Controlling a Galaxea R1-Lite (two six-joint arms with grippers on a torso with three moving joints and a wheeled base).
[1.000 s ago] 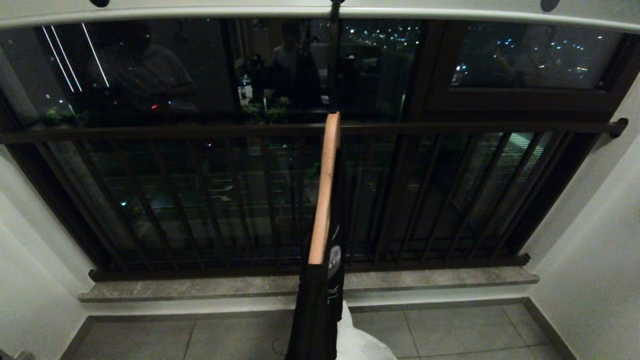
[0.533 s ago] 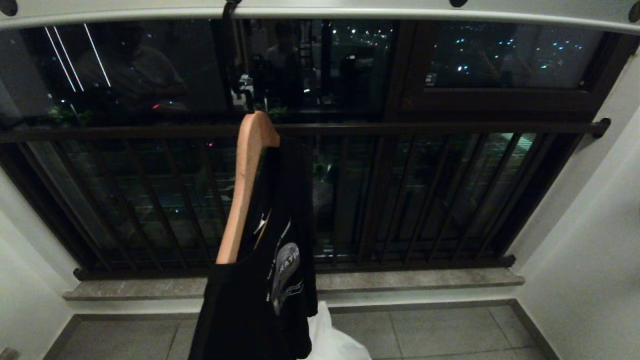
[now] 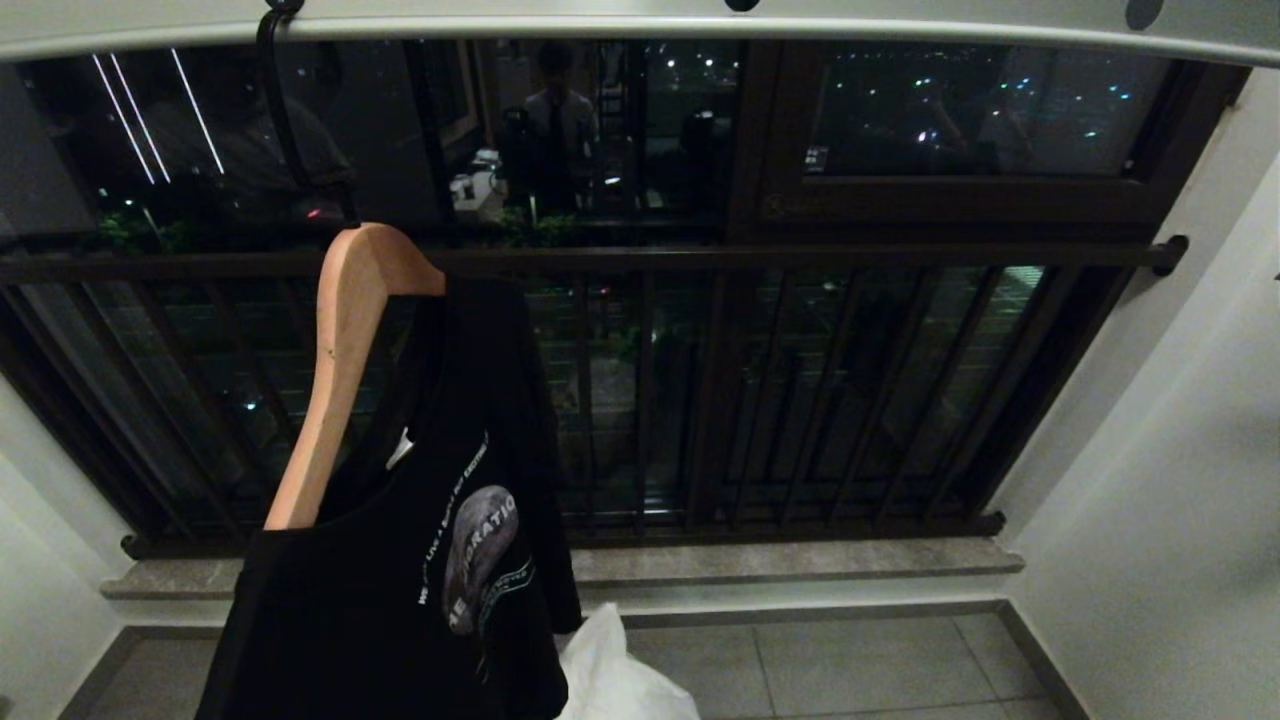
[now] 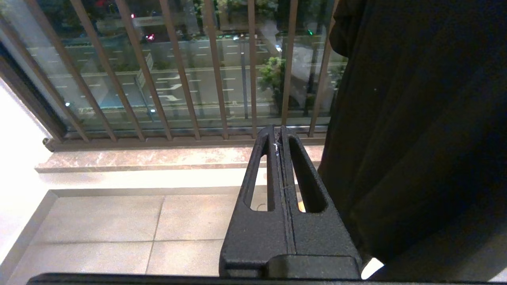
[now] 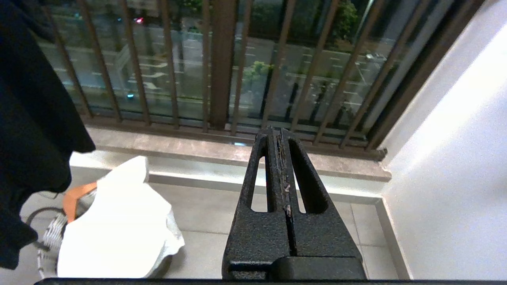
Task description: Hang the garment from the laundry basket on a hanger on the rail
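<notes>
The black printed T-shirt (image 3: 420,560) hangs on a curved wooden hanger (image 3: 335,370), hooked over the pale grey-white rail (image 3: 640,28), so nothing needs holding. Left gripper (image 4: 280,136) and right gripper (image 5: 279,136): both closed, empty. White laundry (image 5: 115,221) hides the basket.

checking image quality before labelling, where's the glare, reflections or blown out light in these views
Head view: dim, the window glass mirrors a person and room lights; the rail bows from lens distortion. Left wrist view: the wall and sill are blown out. Right wrist view: the wall and white cloth overexposed.
</notes>
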